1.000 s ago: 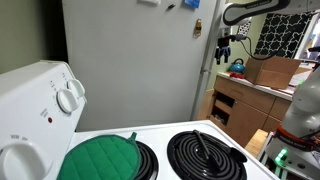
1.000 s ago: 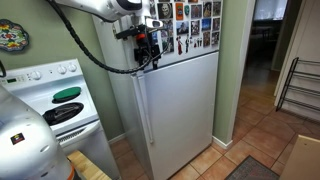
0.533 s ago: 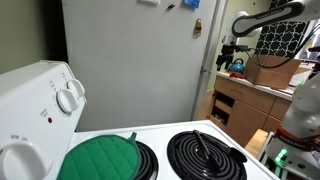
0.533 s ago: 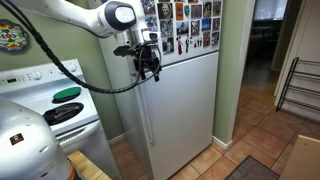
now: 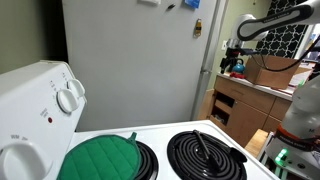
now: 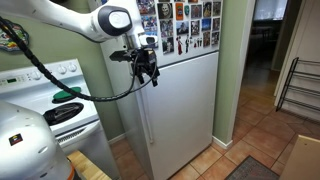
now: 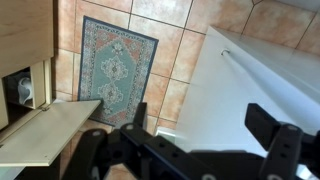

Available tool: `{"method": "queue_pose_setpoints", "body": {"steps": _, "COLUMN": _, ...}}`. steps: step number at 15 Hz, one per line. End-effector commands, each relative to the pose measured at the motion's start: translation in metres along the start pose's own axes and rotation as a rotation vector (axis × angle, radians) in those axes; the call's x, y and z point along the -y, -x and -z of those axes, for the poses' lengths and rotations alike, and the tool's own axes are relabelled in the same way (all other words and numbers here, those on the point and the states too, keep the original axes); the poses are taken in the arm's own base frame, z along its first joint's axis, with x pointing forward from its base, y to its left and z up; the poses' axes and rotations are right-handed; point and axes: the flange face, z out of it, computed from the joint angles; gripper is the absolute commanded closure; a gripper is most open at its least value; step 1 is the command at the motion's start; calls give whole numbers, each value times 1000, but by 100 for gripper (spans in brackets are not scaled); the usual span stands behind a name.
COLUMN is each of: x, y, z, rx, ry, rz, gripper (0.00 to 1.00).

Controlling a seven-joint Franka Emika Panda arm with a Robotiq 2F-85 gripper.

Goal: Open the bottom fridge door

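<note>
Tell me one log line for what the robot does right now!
gripper: open | place: by top corner of fridge door | door: looks shut | contact: unclear

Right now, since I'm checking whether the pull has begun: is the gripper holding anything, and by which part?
Nothing is held. The gripper is open beside the bottom fridge door, not closed on any part of it.

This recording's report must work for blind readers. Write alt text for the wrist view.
Looking down, the robot's black gripper holds its two blurred fingers wide apart, with the plain off-white bottom fridge door below them. Left of the door, a teal patterned rug lies on the tan tiled floor, beside a brown wooden cabinet.
</note>
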Motion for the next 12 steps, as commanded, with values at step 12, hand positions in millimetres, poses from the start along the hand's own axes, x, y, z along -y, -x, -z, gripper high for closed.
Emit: {"method": "queue_pose_setpoints", "body": {"steps": 12, "x": -23, "y": 25, "z": -75, "rx": -217, "ry": -443, "rz": 123, "gripper": 0}}
